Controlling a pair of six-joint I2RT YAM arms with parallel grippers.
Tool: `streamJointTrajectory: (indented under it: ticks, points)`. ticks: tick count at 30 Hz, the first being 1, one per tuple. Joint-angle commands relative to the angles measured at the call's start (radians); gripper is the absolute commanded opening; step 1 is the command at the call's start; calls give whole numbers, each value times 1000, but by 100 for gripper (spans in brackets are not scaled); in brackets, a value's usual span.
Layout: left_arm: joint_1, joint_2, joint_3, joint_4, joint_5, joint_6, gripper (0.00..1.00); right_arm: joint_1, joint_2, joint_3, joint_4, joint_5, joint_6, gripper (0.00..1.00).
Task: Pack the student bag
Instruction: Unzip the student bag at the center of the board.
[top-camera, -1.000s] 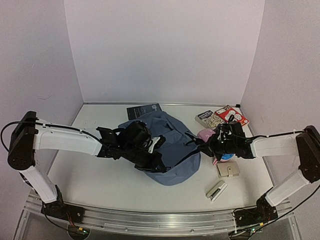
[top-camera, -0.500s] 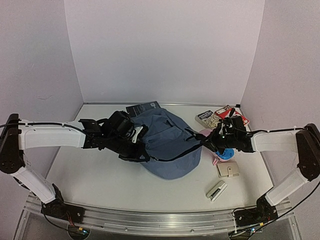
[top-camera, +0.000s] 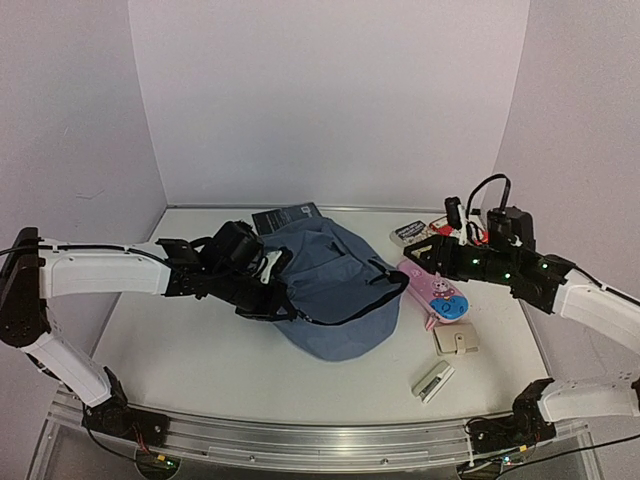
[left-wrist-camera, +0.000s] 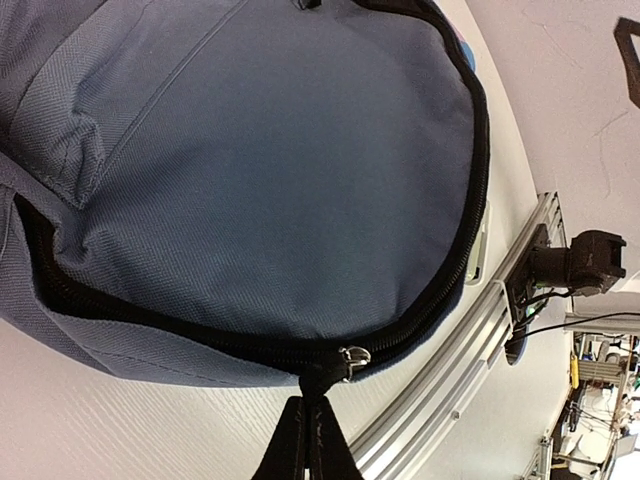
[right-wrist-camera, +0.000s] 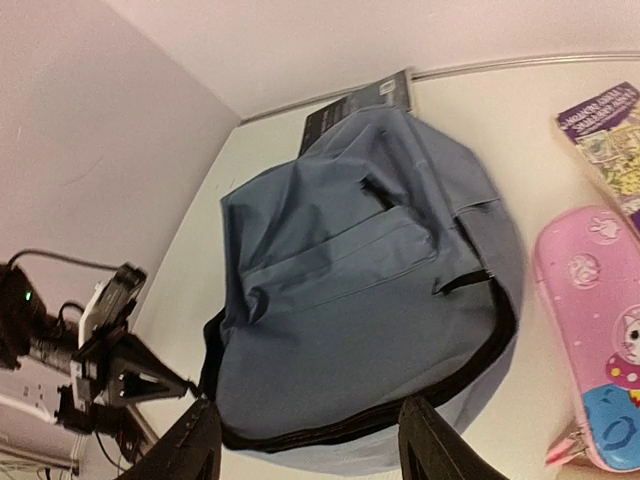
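Left gripper (left-wrist-camera: 307, 425) is clamped on the zipper pull (left-wrist-camera: 352, 358) of the bag (top-camera: 335, 290), apparently to slide it; right gripper (right-wrist-camera: 310, 445) hovers, fingers apart and empty.

The top view looks down from high behind the near edge, taking in the whole table (top-camera: 200, 370). The left wrist view sits very close to the bag (left-wrist-camera: 260, 180), facing its zipper pull (left-wrist-camera: 347, 358). The right wrist view looks down from farther off. All three share the bag.
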Motion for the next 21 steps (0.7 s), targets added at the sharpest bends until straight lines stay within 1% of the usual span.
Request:
streamJointTrajectory:
  ticks: [1, 4, 6, 8, 10, 18, 20, 21]
  points:
    - [27, -21, -3, 60, -35, -51, 0, 191, 51, 75, -32, 44, -112, 59]
    - [37, -18, 1, 53, -35, -65, 0, 299, 138, 115, -13, 118, -136, 56]
    - [42, -17, 0, 53, -38, -77, 0, 373, 208, 159, -15, 201, -164, 52]
    - [46, -17, -2, 57, -37, -90, 0, 430, 282, 202, -26, 277, -195, 49]
    - [48, -21, -5, 68, -34, -98, 0, 488, 361, 247, -28, 323, -220, 47]
    - [55, -25, -13, 80, -38, -122, 0, 611, 584, 392, -58, 443, -304, 48]
    - [55, -31, -16, 81, -45, -125, 0, 623, 618, 410, -64, 453, -312, 45]
    - [56, -36, -18, 81, -49, -126, 0, 628, 633, 416, -66, 459, -313, 42]
